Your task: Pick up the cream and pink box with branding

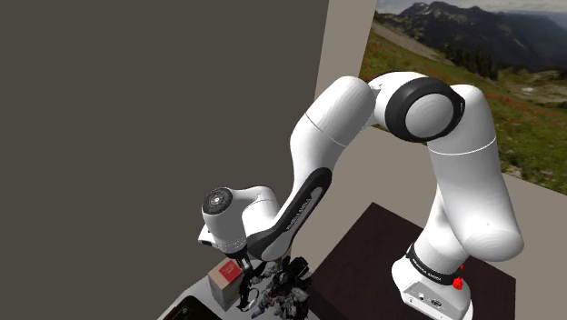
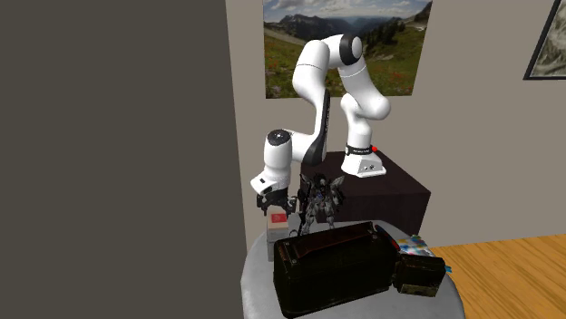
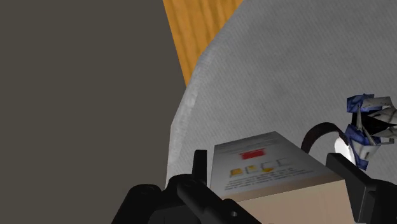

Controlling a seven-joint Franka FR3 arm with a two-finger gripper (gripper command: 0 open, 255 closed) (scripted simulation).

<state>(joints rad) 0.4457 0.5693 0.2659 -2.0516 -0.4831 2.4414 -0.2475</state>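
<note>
Pincer [image 3: 267, 158] wide, straddling the cream box [image 3: 257, 170] on the table [image 3: 286, 76], squared to its sides for clamping

1. A round grey table [image 2: 258, 272] takes up the lower middle. A large black bag [image 2: 336, 267] sits at its 6 o'clock, with a smaller dark box [image 2: 420, 275] just beside the bag at 3 o'clock.
2. At the table's 10 o'clock stands a small pale box with a pink-red top [image 2: 279, 220], and the black gripper [image 2: 277, 207] is directly over it.
3. A dark toy figure [image 2: 319, 204] stands near that box, at its 3 o'clock.
4. The white arm [image 2: 317, 100] rises from a black stand [image 2: 404, 195] at the table's 1 o'clock.
5. A landscape picture [image 2: 290, 45] hangs at 12 o'clock, a dark grey panel [image 2: 109, 154] covers the 9 o'clock side, and wooden floor [image 2: 517, 272] shows at 4 o'clock.
</note>
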